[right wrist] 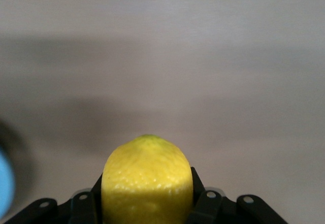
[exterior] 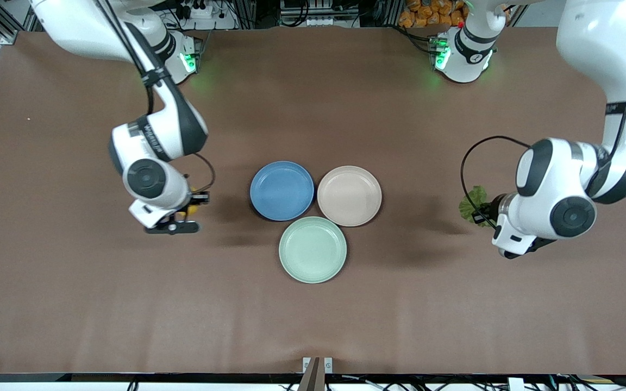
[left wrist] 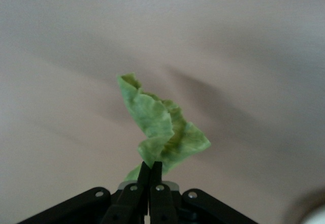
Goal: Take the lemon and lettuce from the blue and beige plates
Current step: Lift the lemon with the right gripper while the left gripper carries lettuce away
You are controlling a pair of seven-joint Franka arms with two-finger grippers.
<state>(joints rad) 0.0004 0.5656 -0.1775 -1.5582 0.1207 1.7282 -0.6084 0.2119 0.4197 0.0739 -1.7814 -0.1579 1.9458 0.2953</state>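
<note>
The right gripper [right wrist: 147, 203] hangs over bare bench at about nine o'clock from the plates, its jaws pinching the lemon [right wrist: 147, 181] across its middle. The lemon is firm and rounded, with a dimpled skin that probably gives some friction; gripped at its widest girth, as here, it looks least likely to squirt out. In the front view only a sliver of yellow shows beneath the wrist.

The left gripper [left wrist: 150, 176] hangs over bare bench at about three o'clock from the plates, its jaws pressed nearly together on the lower edge of the lettuce [left wrist: 160, 127]. The leaf is thin, limp and crumpled; it should weigh next to nothing, yet it could tear or slip, so a hold on a folded, thicker part seems safest.

Count: one lemon, one lettuce leaf, three plates. The blue plate [exterior: 282, 190] and the beige plate [exterior: 349, 196] sit side by side, rims almost touching, both empty. The mint-green plate [exterior: 312, 249] lies at six o'clock from that pair, also empty. Both items look lifted clear of their plates, so the pick seems essentially done.
</note>
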